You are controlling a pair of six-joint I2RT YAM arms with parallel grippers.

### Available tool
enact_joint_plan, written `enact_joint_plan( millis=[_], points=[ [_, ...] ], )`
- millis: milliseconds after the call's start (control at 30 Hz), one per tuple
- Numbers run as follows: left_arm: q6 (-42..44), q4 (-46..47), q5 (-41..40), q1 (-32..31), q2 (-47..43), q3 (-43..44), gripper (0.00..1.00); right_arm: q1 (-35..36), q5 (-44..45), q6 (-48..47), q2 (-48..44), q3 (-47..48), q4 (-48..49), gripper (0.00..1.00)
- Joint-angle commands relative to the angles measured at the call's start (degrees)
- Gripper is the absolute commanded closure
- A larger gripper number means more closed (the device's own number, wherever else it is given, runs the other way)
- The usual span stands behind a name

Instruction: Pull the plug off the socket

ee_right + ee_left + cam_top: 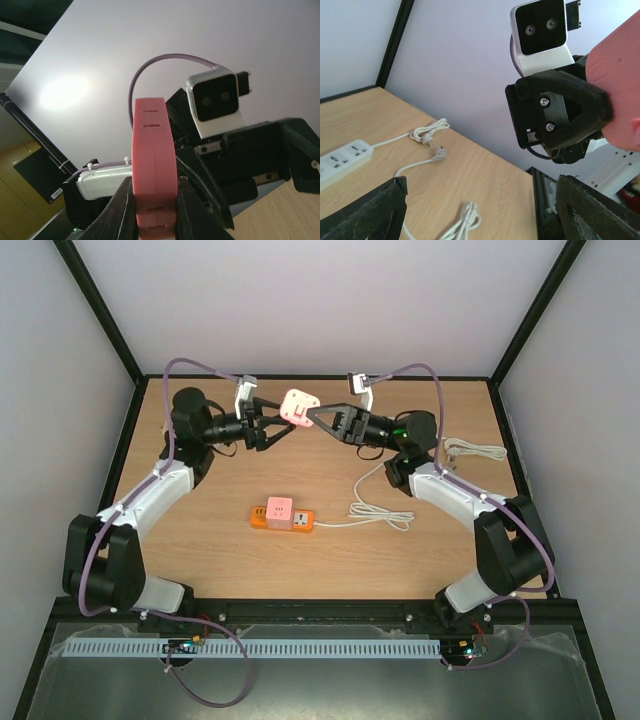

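Left gripper [272, 428] is hanging up in the air with its two fingers spread wide apart, and it is holding nothing. It is pointing at the pink plug [299, 407], which is floating just beside its tips. I think it is waiting open like that so it can close on its side of the plug.

Right gripper [311, 416] is squeezing the pink plug tight between both fingers (its own camera is showing the fingers pressing on the two flat sides). It is holding the plug high, well apart from the table [200, 530], maybe so both arms can reach it and tug.

Down below, the orange power strip [257, 521] is lying flat on the wood, and another pink block [279, 509] is sitting on top of it. I cannot tell if that block is plugged in. A white cord [380, 515] is curling away from the strip to the right. Farther right, a white power strip [345, 156] is resting with its cords bunched up nearby.
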Motion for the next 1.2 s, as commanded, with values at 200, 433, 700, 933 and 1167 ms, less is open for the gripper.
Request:
enact_joint_plan(
  millis=[200, 433, 700, 933, 1167],
  points=[
    [-15.65, 23.38, 5.1, -0.68, 0.31, -5.23, 0.17, 0.87, 1.84, -4.53, 0.56, -1.12, -1.66, 0.98],
    [-14.84, 22.88, 5.44, -0.91, 0.1, -5.27, 0.18, 0.87, 1.93, -5.49, 0.5, -1.42, -2.36, 0.98],
    [-16.49, 24.27, 5.4, -1.49, 0.05, -5.14, 0.18, 0.84, 2.38, -9.36, 0.37, -1.69, -5.81, 0.98],
    [-12.76, 15.77, -0.12, -0.61, -0.09, -3.62, 0.21, 0.82, 2.58, -11.74, -0.18, -2.93, -7.51, 0.98],
    [4.16, -7.18, -10.06, -0.29, -0.28, 0.91, 0.27, 0.88, 2.54, -12.27, -0.3, -3.21, -7.71, 0.98]
  ],
)
